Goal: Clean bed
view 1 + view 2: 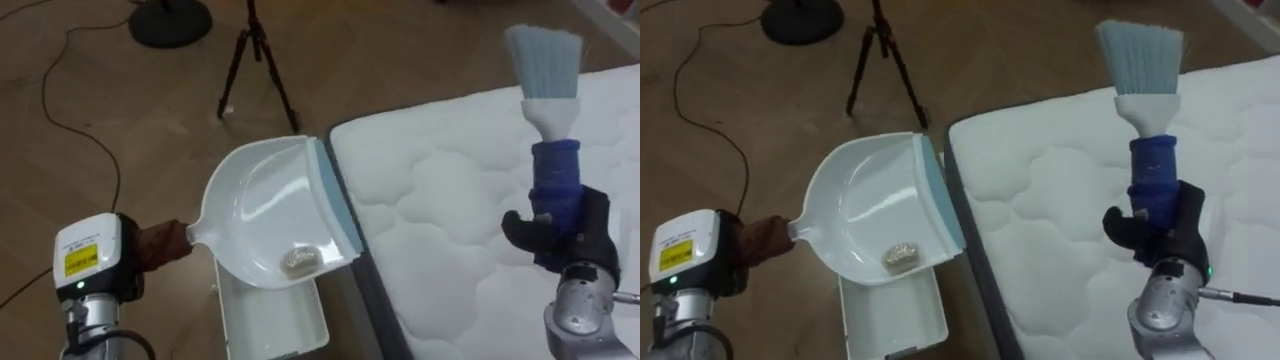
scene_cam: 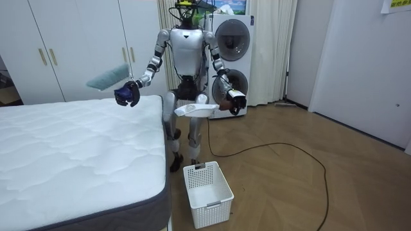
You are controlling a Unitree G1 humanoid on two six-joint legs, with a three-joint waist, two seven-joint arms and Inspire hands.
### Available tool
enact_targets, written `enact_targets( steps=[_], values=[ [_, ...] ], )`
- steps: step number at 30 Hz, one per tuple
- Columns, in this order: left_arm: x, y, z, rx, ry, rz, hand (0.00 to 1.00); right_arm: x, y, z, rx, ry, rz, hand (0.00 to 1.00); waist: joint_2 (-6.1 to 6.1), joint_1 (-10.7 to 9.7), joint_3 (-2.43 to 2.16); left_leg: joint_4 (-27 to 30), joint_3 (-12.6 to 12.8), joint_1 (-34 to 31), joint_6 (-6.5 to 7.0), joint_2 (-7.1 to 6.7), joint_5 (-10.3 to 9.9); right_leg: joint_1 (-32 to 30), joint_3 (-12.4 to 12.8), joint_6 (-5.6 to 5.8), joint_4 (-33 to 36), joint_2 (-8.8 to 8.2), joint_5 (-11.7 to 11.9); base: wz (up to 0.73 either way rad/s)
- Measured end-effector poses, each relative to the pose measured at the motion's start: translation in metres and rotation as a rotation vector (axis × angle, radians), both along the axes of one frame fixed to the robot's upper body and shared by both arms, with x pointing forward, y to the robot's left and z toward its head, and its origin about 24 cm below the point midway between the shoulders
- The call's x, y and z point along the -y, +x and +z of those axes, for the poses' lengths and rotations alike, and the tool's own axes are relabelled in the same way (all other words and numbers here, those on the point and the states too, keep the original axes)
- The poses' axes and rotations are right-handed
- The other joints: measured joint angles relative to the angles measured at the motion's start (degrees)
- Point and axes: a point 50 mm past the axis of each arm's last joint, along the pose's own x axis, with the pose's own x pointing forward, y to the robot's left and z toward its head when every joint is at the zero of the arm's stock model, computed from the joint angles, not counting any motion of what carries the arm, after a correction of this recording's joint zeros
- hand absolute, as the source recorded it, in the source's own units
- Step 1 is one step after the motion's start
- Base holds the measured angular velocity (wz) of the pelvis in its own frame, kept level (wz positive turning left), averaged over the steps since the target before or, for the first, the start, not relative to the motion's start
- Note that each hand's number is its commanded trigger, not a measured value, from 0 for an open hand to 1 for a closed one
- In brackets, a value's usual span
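l hand [image 2: 233, 102]: closed on dustpan [image 1: 265, 195] handle, held over basket [image 1: 272, 322]
r hand [image 1: 566, 236]: gripping brush [image 1: 545, 62], bristles up, above bed [image 1: 450, 205]
dustpan: small crumpled scrap [image 1: 300, 260] inside

Quilted white mattress [image 1: 480, 230]; basket [image 1: 275, 320], tripod [image 1: 255, 60] on wood floor [image 1: 120, 130].
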Motion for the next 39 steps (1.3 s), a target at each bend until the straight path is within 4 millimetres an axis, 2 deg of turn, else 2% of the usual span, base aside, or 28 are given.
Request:
enact_targets(
  steps=[1, 2, 3, 5, 6, 7, 8, 9, 10, 12, 15, 17, 18, 21, 24, 25, 28, 30, 31, 33, 35, 36, 37, 39],
  values=[
    [-0.002, 0.0, 0.0, -0.013, 0.001, -0.002, 1.0, 0.002, -0.001, -0.001, -0.004, -0.003, -0.011, 0.0, -0.61, -0.17, 0.22, -0.19, -1.36, 0.46, -0.32, -0.81, 0.32, -1.2, 1.52, -0.36, -0.13, 0.13, 0.51, 0.77],
    [-0.002, 0.0, 0.0, -0.02, 0.002, -0.002, 1.0, 0.002, -0.001, -0.001, -0.003, -0.005, -0.018, 0.0, -0.91, -0.29, 0.15, -0.14, -1.94, 0.57, -0.35, -1.21, 0.34, -1.89, 1.89, -0.66, -0.21, 0.1, 0.92, 0.71],
    [-0.003, 0.0, 0.0, -0.029, 0.004, -0.001, 1.0, 0.003, -0.001, 0.0, 0.001, -0.008, -0.026, 0.0, -1.4, -0.78, 0.04, 0.03, -2.72, 0.69, -0.33, -1.96, 0.36, -2.14, 2.41, -0.76, -1.38, -0.04, 2.51, 0.66],
    [-0.003, -0.001, -0.001, -0.045, 0.0, 0.0, 1.0, 0.003, 0.0, 0.001, 0.009, -0.01, -0.026, 0.0, -2.27, -0.17, -0.23, 1.01, -2.59, 0.16, 0.01, -3.48, -0.23, -1.92, 2.56, -0.67, -3.57, -0.47, 6.47, 0.44],
    [0.0, -0.001, -0.003, -0.055, -0.014, -0.001, 1.0, 0.004, 0.001, 0.004, 0.019, -0.018, -0.023, 0.0, -1.28, 0.1, -0.27, 1.96, -1.45, -0.46, -0.13, -3.26, -1.07, -1.28, 1.41, -1.49, -4.31, -0.88, 7.78, 0.55],
    [0.0, 0.0, -0.003, -0.054, -0.015, -0.007, 1.0, 0.004, 0.001, 0.005, 0.023, -0.017, -0.023, 0.0, -0.45, -0.77, -0.28, 1.45, 6.22, -1.93, -0.16, -0.68, -1.35, -0.42, -0.88, -1.58, -5.23, -1.12, 7.45, 0.79],
    [-0.001, 0.001, -0.001, -0.051, -0.012, -0.01, 1.0, 0.004, 0.0, 0.004, 0.021, -0.014, -0.024, 0.0, -0.21, -1.47, -0.23, 1.09, 12.17, -2.76, -0.11, 1.28, -1.62, -0.17, -2.27, -1.73, -5.0, -1.34, 6.88, 0.98],
    [-0.002, 0.002, -0.001, -0.05, -0.007, -0.011, 1.0, 0.004, -0.002, 0.002, 0.013, -0.009, -0.028, 0.0, -0.38, -1.82, -0.26, 0.37, 19.79, -2.75, 0.05, 3.65, -2.47, -0.26, -2.65, -1.86, -3.64, -1.5, 5.26, 0.52],
    [-0.003, -0.001, -0.002, -0.061, -0.004, 0.0, 1.0, 0.004, -0.001, 0.003, 0.015, -0.008, -0.024, 0.0, -0.89, -0.8, -0.35, -0.27, 19.95, -1.92, -0.27, 3.24, -2.82, -0.77, -1.88, -1.62, -2.44, -1.8, 4.28, 0.27],
    [-0.005, -0.003, -0.004, -0.076, 0.002, 0.012, 1.0, 0.003, 0.0, 0.006, 0.03, -0.003, -0.017, 0.0, -1.07, -0.91, -0.4, -1.25, 18.1, -1.03, -0.51, 2.42, -2.65, -0.59, -1.14, -1.32, -2.34, -1.79, 4.29, 0.26],
    [-0.009, -0.004, -0.002, -0.077, 0.005, 0.025, 1.0, 0.002, 0.001, 0.008, 0.04, 0.003, 0.0, 0.0, -1.32, -0.83, -0.48, -1.88, 16.92, 0.12, -0.71, 2.41, -2.76, 1.75, -0.09, -1.18, -4.3, -1.19, 4.73, 0.28],
    [-0.01, -0.004, -0.002, -0.08, 0.004, 0.033, 1.0, 0.002, 0.002, 0.009, 0.051, 0.005, 0.009, 0.0, -1.43, -0.13, -0.46, -2.14, 17.09, 0.6, -1.36, 2.49, -3.13, 2.29, 0.2, -1.18, -4.36, -1.19, 4.59, 0.01],
    [-0.01, -0.004, -0.002, -0.083, 0.002, 0.035, 1.0, 0.002, 0.002, 0.009, 0.054, 0.007, 0.016, 0.0, -1.4, 0.31, -0.44, -2.13, 17.36, 0.61, -1.94, 2.52, -3.45, 2.7, 0.09, -1.15, -4.71, -1.23, 4.46, 0.0],
    [-0.01, -0.005, -0.004, -0.107, -0.006, 0.036, 1.0, 0.003, 0.0, 0.003, 0.028, 0.017, 0.031, 0.0, -1.32, -0.58, -0.44, -1.98, 17.36, 0.95, -3.44, 2.45, -4.35, 5.25, -2.17, -1.1, -7.98, -1.2, 4.62, 0.15],
    [-0.011, -0.005, -0.005, -0.148, -0.015, 0.037, 1.0, 0.003, 0.0, 0.003, 0.025, 0.019, 0.035, 0.0, -1.21, -2.2, -0.42, -2.1, 18.65, 0.93, -3.91, 2.65, -4.65, 6.38, -3.7, -1.0, -9.17, -1.25, 4.71, 0.28],
    [-0.012, -0.004, -0.006, -0.169, -0.021, 0.036, 1.0, 0.004, 0.0, 0.003, 0.023, 0.01, 0.038, 0.0, -1.15, -2.48, -0.4, -1.96, 20.75, 0.68, -3.86, 3.18, -4.66, 6.36, -3.81, -0.94, -9.1, -1.29, 4.66, 0.21],
    [-0.016, -0.004, -0.005, -0.2, -0.009, 0.032, 1.0, 0.006, -0.002, 0.001, 0.0, -0.04, 0.048, 0.0, -0.98, -2.35, -0.32, -0.53, 21.75, 0.14, -3.79, 3.37, -4.65, 4.99, -3.35, -0.65, -7.17, -1.8, 4.21, 0.03],
    [-0.02, -0.002, -0.002, -0.207, 0.004, 0.029, 1.0, 0.006, -0.002, 0.001, -0.002, -0.046, 0.05, 0.0, -0.35, -2.32, 0.06, 0.4, 22.36, -0.1, -3.75, 3.34, -4.67, 4.07, -3.21, -0.49, -4.54, -2.23, 3.49, 0.06],
    [-0.022, 0.001, 0.001, -0.202, 0.01, 0.023, 1.0, 0.007, -0.003, 0.0, -0.008, -0.052, 0.051, 0.0, 0.13, -2.27, 0.2, 0.78, 22.55, -0.08, -3.3, 3.34, -4.98, 3.14, -2.49, -0.35, -2.34, -2.4, 2.94, 0.05],
    [-0.027, 0.008, 0.009, -0.179, 0.024, 0.014, 1.0, 0.008, -0.004, -0.004, -0.025, -0.053, 0.051, 0.0, 0.59, -1.67, 0.32, 0.98, 22.57, -0.12, -1.99, 3.21, -5.83, 0.84, -1.31, 0.35, 1.94, -2.83, 1.54, 0.0],
    [-0.032, 0.017, 0.018, -0.16, 0.045, 0.009, 1.0, 0.009, -0.005, -0.006, -0.042, -0.052, 0.061, 0.0, 0.84, -1.32, 0.38, 1.13, 22.38, -0.53, -1.79, 2.63, -5.99, -1.87, 0.11, 0.94, 5.69, -3.54, 0.28, 0.07],
    [-0.034, 0.023, 0.024, -0.158, 0.067, 0.0, 1.0, 0.008, -0.004, -0.006, -0.043, -0.05, 0.066, 0.0, 1.33, -1.21, 0.57, 1.67, 22.38, -0.95, -1.76, 2.36, -5.98, -3.5, 1.38, 1.16, 7.43, -3.73, -0.07, 0.07],
    [-0.036, 0.027, 0.028, -0.153, 0.085, -0.009, 1.0, 0.008, -0.002, -0.006, -0.043, -0.048, 0.07, 0.0, 2.12, -1.24, 0.79, 2.06, 22.38, -1.22, -1.77, 2.28, -5.99, -4.88, 1.46, 1.34, 8.04, -4.1, -0.34, 0.07],
    [-0.039, 0.033, 0.035, -0.154, 0.105, -0.023, 1.0, 0.009, 0.004, -0.005, -0.038, -0.051, 0.07, 0.0, 3.47, -1.81, 0.92, 2.79, 22.13, -2.72, -2.08, 2.16, -6.18, -7.27, 1.44, 1.36, 7.67, -4.33, -0.26, 0.13]
  ],
)
